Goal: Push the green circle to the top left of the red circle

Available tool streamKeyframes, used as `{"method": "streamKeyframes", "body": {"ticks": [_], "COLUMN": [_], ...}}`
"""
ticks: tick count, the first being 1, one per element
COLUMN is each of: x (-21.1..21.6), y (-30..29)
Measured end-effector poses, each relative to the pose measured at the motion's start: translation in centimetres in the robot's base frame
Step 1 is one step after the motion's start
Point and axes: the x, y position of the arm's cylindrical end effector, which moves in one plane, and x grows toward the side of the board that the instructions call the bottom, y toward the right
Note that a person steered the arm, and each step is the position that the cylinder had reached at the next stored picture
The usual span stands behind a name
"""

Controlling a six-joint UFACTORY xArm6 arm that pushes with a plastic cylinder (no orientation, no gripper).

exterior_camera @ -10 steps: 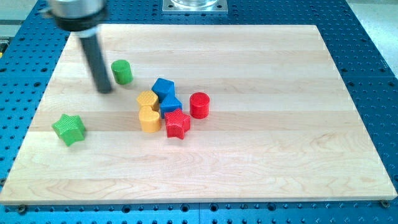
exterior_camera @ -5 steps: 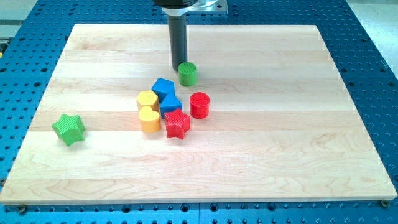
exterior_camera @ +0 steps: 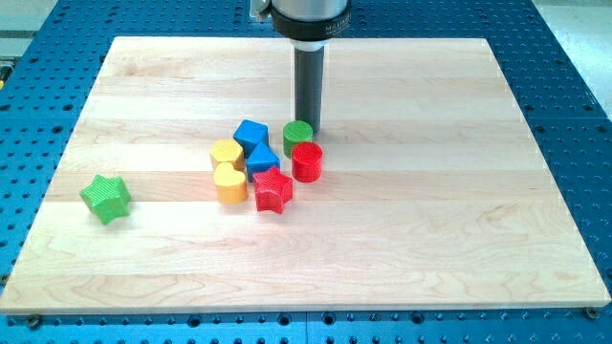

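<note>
The green circle (exterior_camera: pixel 296 137) stands on the wooden board, touching the upper left side of the red circle (exterior_camera: pixel 307 161). My tip (exterior_camera: pixel 311 129) is right at the green circle's upper right edge, just above the red circle. The dark rod rises straight up from there to the view's top.
A cluster lies left of the red circle: two blue blocks (exterior_camera: pixel 251 135) (exterior_camera: pixel 262 160), a yellow block (exterior_camera: pixel 227 154), a yellow heart (exterior_camera: pixel 229 182) and a red star (exterior_camera: pixel 273 190). A green star (exterior_camera: pixel 106 198) sits alone near the board's left edge (exterior_camera: pixel 57 191).
The rod swept from the view's left to the right, carrying the green circle right and then down until it came against the red circle's upper left side.
</note>
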Motion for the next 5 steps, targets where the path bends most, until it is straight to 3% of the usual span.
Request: {"method": "streamKeyframes", "body": {"ticks": [3,4,5], "x": [0.7,2.8,9.8], "y": [-0.3,5.1,11.2]}}
